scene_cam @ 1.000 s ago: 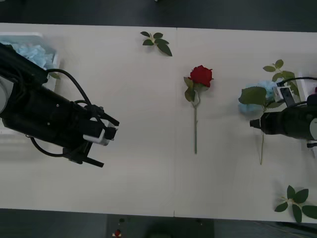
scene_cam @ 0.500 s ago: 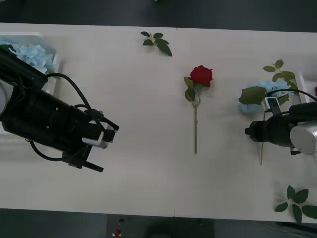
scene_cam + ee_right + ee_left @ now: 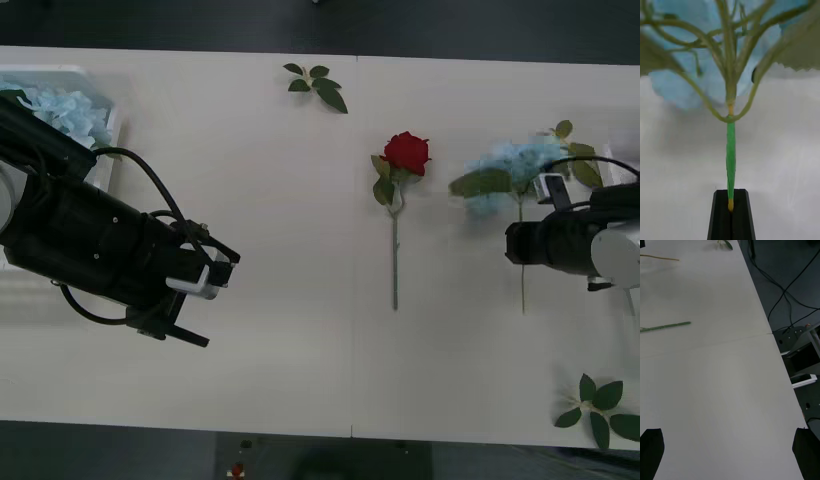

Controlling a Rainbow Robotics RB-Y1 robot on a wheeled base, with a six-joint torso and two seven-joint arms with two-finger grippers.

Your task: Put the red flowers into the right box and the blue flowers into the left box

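My right gripper [image 3: 514, 245] is shut on the thin stem [image 3: 730, 150] of a blue flower [image 3: 512, 163], whose fluffy pale-blue head [image 3: 696, 75] and leaves spread beyond the black fingertips [image 3: 720, 210]. A red flower [image 3: 406, 152] lies flat at the table's middle, its stem pointing toward the front edge. The left box [image 3: 60, 72] at the far left corner holds blue flowers [image 3: 65, 108]. Beside that box my left gripper [image 3: 215, 285] hangs open over bare table, left of the rose stem [image 3: 666, 327]. The right box is partly in view.
Flowerless leaf sprigs lie at the back middle [image 3: 318, 85], at the front right corner [image 3: 600, 405] and behind the held flower [image 3: 570, 135]. The table's front edge [image 3: 763, 326] drops off to cables on the floor. The red flower lies between the two arms.
The right gripper has come onto the blue flower's stem, and the flower has shifted, its head swinging toward the back and left. The left arm has barely moved.
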